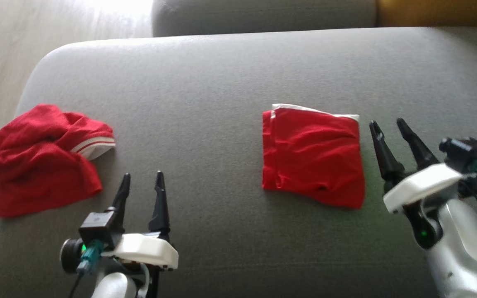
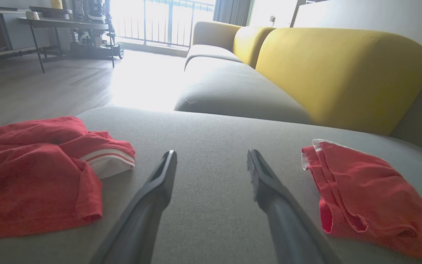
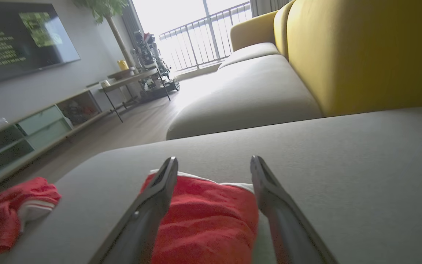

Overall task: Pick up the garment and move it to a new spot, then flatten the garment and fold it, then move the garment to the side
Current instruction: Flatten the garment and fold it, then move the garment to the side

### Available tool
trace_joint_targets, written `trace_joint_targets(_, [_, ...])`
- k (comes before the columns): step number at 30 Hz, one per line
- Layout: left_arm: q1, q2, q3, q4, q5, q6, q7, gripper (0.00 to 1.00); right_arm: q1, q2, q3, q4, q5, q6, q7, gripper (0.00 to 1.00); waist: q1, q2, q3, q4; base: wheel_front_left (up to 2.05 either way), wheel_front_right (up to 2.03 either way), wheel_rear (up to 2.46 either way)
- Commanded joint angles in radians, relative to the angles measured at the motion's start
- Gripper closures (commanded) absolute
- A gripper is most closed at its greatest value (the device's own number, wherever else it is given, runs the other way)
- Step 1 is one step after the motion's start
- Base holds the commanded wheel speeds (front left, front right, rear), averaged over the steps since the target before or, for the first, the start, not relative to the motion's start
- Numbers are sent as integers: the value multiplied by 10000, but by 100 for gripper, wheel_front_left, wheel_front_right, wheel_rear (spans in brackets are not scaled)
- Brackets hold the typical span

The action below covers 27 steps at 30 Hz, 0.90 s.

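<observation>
Folding seems done: folded garment (image 1: 313, 155) just left of open right gripper (image 1: 386, 122); crumpled garment (image 1: 39, 161), left of open left gripper (image 1: 143, 174), likely next.

Two red garments, one folded and one crumpled.
The folded red garment (image 1: 313, 157) lies flat right of centre in the head view. It is a rough square with a white edge showing along its top and at its upper left corner, faint wrinkles across its face and a slightly uneven lower edge. The crumpled red garment (image 1: 39, 161) lies well apart at the far left of the frame, bunched in loose folds, with a white-and-red striped band turned out on its right side.
</observation>
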Motion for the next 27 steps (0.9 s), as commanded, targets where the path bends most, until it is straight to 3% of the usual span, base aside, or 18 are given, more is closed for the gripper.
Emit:
trace_joint_targets(1, [-203,5,418,-427,105,8,-53,0,136,-144,-41,-633,-800,-2,-80,0,0,-1,-108,-249,0,0,0])
trace_joint_targets(5, [-169,5,549,-536,131,-30,-53,0,1050,-121,-806,-1639,-2610,-2,-102,0,0,-1,-193,-491,0,0,0])
trace_joint_targets(13, [101,5,536,-589,223,-114,-53,0,2830,919,-2596,-3596,-4467,-2,-117,0,0,-1,-237,-703,0,0,0])
trace_joint_targets(27, [212,5,267,-488,268,-135,-53,0,3367,1416,-2900,-4191,-4791,-2,-119,0,0,-1,-102,-648,0,0,0])
